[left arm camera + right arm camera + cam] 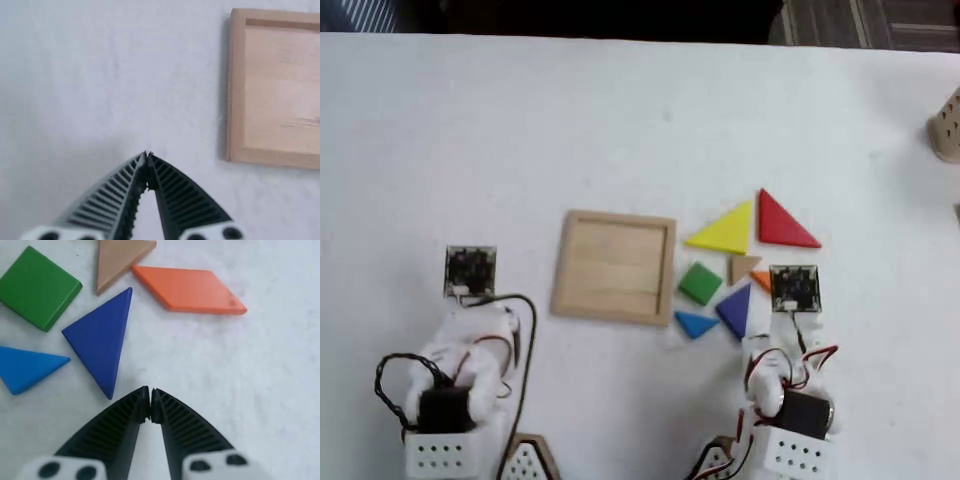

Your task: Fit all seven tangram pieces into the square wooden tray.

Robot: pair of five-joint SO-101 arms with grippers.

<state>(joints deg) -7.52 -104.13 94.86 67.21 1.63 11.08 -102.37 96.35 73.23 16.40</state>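
Observation:
The square wooden tray (614,266) lies mid-table with nothing in it; its corner (275,85) shows in the left wrist view. To its right lie the yellow triangle (725,230), red triangle (782,224), green square (700,283), tan triangle (742,266), orange parallelogram (761,280), dark blue triangle (735,309) and light blue triangle (695,323). My left gripper (147,156) is shut over bare table, left of the tray. My right gripper (150,391) is shut just short of the dark blue triangle (102,340), near the orange parallelogram (190,290), green square (37,287), tan triangle (117,260) and light blue triangle (25,367).
A perforated beige object (947,125) stands at the table's right edge. The white table (470,140) spreads wide behind and to the left of the tray. Both arm bases sit at the near edge.

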